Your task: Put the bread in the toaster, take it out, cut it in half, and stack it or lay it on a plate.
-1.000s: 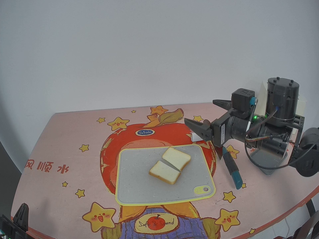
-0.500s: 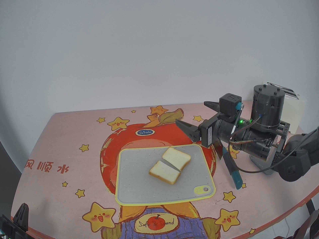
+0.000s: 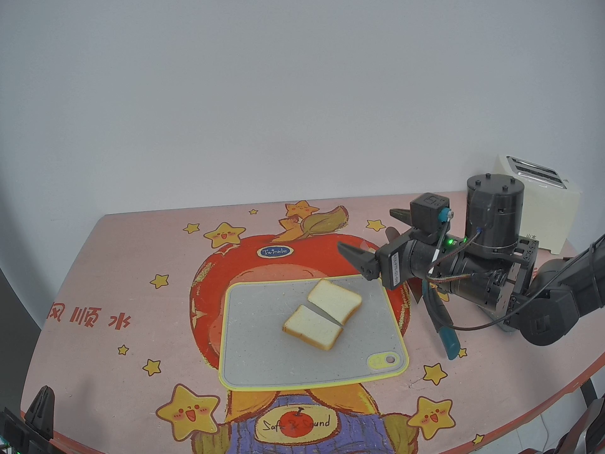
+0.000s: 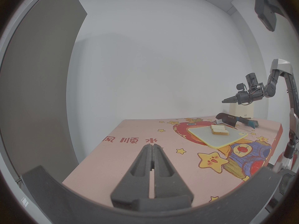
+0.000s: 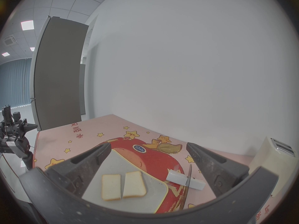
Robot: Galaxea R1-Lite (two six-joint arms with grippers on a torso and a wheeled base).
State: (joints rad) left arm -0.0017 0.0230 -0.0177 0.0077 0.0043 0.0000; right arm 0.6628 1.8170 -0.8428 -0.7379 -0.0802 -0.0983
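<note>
Two halves of a cut bread slice lie side by side on a grey cutting board with a yellow rim. My right gripper hangs open above the board's far right corner, nothing between its fingers. In the right wrist view the bread halves lie below the open right gripper. A teal-handled knife rests on the table right of the board, its blade partly hidden by the arm. The cream toaster stands at the far right. My left gripper is shut at the table's near left corner.
A small white block lies under the knife blade beside the board. The pink printed table has open room left of the board. Its right edge runs close to the toaster and knife.
My right arm has swung left and sunk a little toward the board's far right corner, uncovering the toaster. Its gripper stayed open. Bread, knife and left gripper have not moved.
</note>
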